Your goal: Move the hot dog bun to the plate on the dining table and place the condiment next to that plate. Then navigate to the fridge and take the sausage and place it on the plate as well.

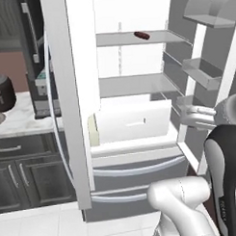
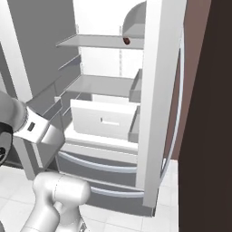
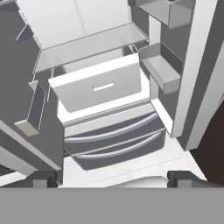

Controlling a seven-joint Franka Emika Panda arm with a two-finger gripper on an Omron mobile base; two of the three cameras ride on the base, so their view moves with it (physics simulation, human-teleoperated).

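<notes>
Standing open on both sides, the fridge (image 1: 133, 90) faces the robot with its two doors swung wide and its white inside lit. The sausage (image 1: 141, 35), dark red and small, lies on the top shelf (image 1: 136, 39), towards the right of that shelf in the left base view; in the right base view only its end peeps out past the edge of the right door (image 2: 158, 90). Below it a second shelf (image 1: 133, 84) is bare, and under that sits a white drawer (image 1: 134, 120) with a slot handle. Two grey freezer drawers (image 1: 136, 179) with curved pale handles close off the bottom of the fridge.

The hand (image 3: 112, 179) hangs low in front of the fridge, well apart from the sausage and holding nothing. Its two dark fingertips (image 3: 43, 178) stand far apart at the bottom corners of the hand view, which looks over the white drawer, the freezer drawers and the white tiled floor (image 3: 148, 162).

The inside of the right door carries grey bins (image 1: 202, 71), seen in the left base view. To the left of the fridge a pale marble surface (image 1: 23, 118) runs over dark cabinets (image 1: 30, 176), and a dark round appliance (image 1: 2, 92) stands on it near the left edge.
</notes>
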